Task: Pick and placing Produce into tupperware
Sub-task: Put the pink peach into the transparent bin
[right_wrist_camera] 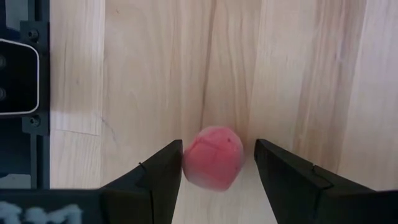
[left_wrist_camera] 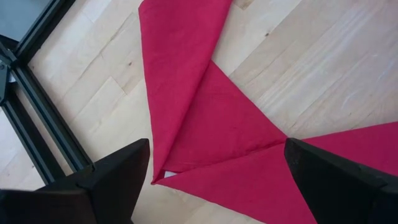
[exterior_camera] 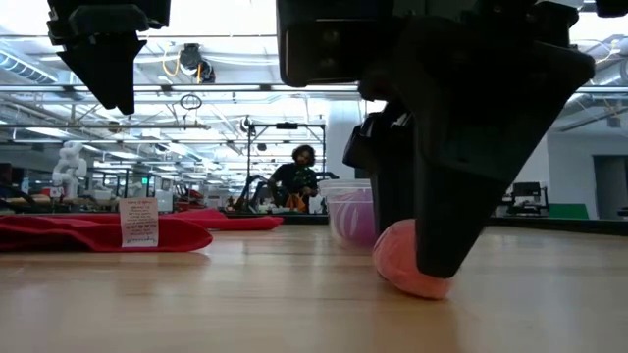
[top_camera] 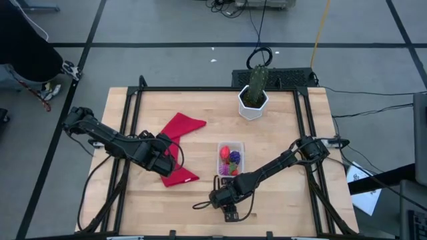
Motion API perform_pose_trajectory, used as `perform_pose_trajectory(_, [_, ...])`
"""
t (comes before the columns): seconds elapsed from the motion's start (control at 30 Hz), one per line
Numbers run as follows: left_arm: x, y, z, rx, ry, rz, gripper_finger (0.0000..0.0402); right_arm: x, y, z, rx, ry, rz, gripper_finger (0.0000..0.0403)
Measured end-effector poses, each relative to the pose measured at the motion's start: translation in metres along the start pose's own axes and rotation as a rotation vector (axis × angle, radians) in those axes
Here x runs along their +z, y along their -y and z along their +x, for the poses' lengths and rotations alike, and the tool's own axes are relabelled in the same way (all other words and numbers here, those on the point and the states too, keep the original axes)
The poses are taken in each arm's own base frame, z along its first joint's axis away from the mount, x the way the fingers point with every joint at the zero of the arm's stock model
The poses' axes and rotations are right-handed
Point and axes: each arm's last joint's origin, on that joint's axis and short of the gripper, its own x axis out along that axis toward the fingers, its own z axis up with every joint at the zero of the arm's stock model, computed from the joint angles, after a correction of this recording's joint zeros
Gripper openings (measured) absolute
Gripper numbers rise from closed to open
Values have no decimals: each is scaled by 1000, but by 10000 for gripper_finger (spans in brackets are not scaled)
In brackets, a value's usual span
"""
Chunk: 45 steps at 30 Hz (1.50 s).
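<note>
partly done — the small clear rectangular plastic tupperware [top_camera: 231,159] already holds red and purple toy produce. just below it, the right gripper [right_wrist_camera: 217,163] straddles a round pink toy fruit [right_wrist_camera: 213,158], fingers apart — not yet gripped. the left gripper [left_wrist_camera: 214,171] waits spread over a red cloth [left_wrist_camera: 205,112].

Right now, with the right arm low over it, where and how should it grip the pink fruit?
Across its widest middle, coming straight down. The pink fruit is small, roundish and sits free on bare table; the right gripper already straddles it, fingers open on either side.
</note>
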Motion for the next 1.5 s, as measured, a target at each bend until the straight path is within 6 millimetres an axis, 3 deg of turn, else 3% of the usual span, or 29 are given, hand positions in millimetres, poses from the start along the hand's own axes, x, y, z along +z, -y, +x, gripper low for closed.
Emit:
perform_pose_trajectory(0.33, [0, 0, 0, 0, 0, 0, 379, 1, 0, 0, 3, 8, 7, 194])
perform_pose_trajectory(0.8, [0, 0, 0, 0, 0, 0, 379, 0, 0, 0, 0, 4, 7, 130])
perform_pose_trajectory(1.5, [0, 0, 0, -1, 0, -1, 379, -2, -3, 0, 1, -3, 18, 125])
